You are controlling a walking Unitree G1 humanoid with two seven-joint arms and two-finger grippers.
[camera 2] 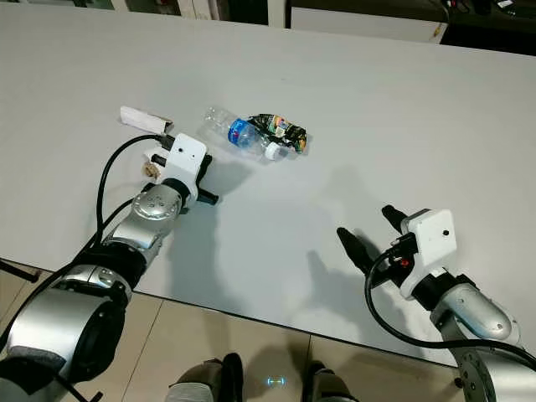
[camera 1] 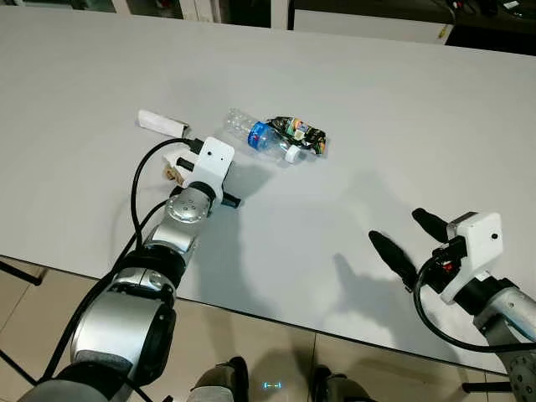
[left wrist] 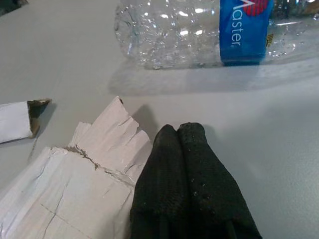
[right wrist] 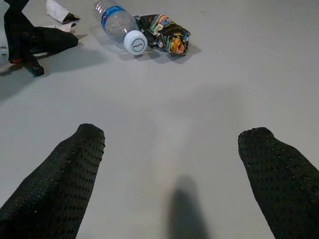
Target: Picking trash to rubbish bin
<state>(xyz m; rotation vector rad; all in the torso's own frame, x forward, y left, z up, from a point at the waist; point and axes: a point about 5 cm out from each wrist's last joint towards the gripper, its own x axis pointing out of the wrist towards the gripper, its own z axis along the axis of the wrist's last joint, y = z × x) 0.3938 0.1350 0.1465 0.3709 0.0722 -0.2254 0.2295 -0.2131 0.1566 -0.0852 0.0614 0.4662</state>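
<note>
Left end effector (left wrist: pixel 182 132) pressed together beside torn cardboard (left wrist: pixel 84 174); right end effector (right wrist: pixel 172 149) spread apart

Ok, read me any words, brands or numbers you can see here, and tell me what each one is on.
"Master": white letters on the blue label of the clear plastic bottle; the start of the word is cut off.
Crumpled snack wrapper: colourful print, too small to read.
Bottle cap: faint mark, unreadable.

Bottle (left wrist: pixel 199 30), upper part of the left wrist frame: blue label (left wrist: pixel 245 31) bearing white letters "Master", cut off at the frame's top edge, beside a red patch. Print on the wrapper (right wrist: pixel 167 32) is too small to read.
</note>
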